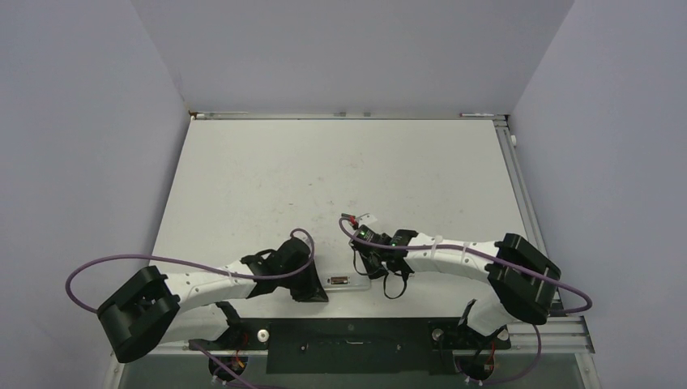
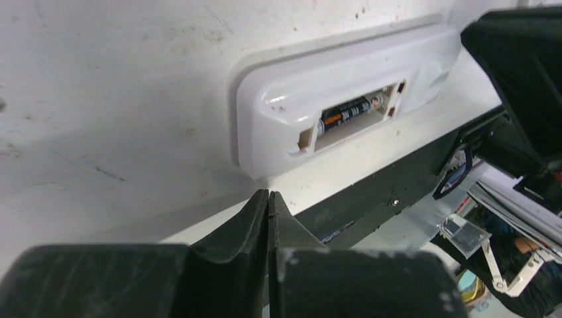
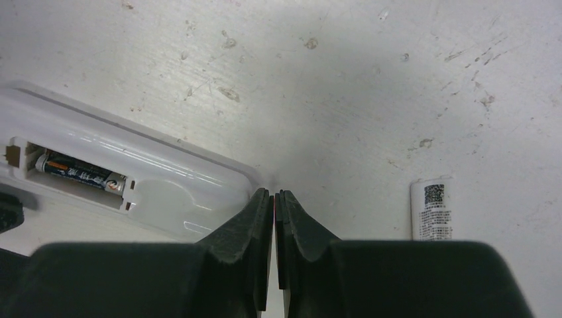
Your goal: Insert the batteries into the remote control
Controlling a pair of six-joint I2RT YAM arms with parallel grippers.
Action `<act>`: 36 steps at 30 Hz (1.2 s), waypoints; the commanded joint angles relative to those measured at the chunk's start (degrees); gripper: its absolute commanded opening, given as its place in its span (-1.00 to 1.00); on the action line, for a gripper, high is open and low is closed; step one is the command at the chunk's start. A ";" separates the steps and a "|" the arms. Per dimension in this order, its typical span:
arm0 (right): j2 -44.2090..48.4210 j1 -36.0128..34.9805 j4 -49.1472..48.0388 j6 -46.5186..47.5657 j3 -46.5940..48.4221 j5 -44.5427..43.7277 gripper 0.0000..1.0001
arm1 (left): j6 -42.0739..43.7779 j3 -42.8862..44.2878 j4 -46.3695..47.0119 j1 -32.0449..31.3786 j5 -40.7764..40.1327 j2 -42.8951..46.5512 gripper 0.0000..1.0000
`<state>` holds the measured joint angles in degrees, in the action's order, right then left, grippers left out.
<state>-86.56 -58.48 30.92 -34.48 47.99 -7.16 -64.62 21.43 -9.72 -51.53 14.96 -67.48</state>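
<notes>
The white remote control [image 2: 331, 99] lies back-up on the table near its front edge, its recess open. One dark battery [image 2: 351, 110] with orange marks lies in that recess; it also shows in the right wrist view as the battery [image 3: 79, 173] inside the remote control [image 3: 166, 189]. My left gripper [image 2: 268, 194] is shut and empty, its tips just short of the remote's near long side. My right gripper [image 3: 274, 193] is shut, its tips right next to the remote's rounded end. From above, the remote control [image 1: 339, 280] sits between the left gripper [image 1: 321, 285] and the right gripper [image 1: 374, 271].
A small white piece with a QR-code label [image 3: 432, 209] lies flat on the table to the right of my right gripper. The table's front edge and the black base plate [image 2: 371, 199] run close in front of the remote. Both side walls stand well away.
</notes>
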 commanded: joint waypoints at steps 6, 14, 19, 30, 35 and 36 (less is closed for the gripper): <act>4.89 -0.30 -7.72 3.97 -3.69 4.91 -0.83 | -2.68 3.84 -1.66 -0.42 -7.34 -4.20 -1.00; 5.90 -0.76 -6.27 5.25 -3.36 0.44 -0.83 | -1.48 8.01 -3.23 -0.25 -10.52 -8.88 -1.00; 5.83 -0.84 -6.21 5.76 -2.72 1.56 -0.83 | 0.92 11.64 -4.03 0.47 -11.57 -12.55 -1.00; 10.65 -3.58 -5.90 1.08 -5.36 2.46 -0.83 | 8.80 23.12 -6.68 0.62 -12.24 -21.50 -1.00; 14.36 -4.26 -1.81 -1.31 -4.99 0.05 -0.83 | 12.36 28.13 -7.42 0.53 -12.38 -25.59 -1.00; 15.54 -4.35 -0.93 -1.76 -4.82 -0.45 -0.83 | 13.01 28.94 -7.36 0.55 -12.27 -26.31 -1.00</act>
<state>-75.13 -62.33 26.89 -33.36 42.65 -4.27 -56.07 45.98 -16.05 -51.22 3.46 -91.53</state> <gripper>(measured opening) 0.085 0.001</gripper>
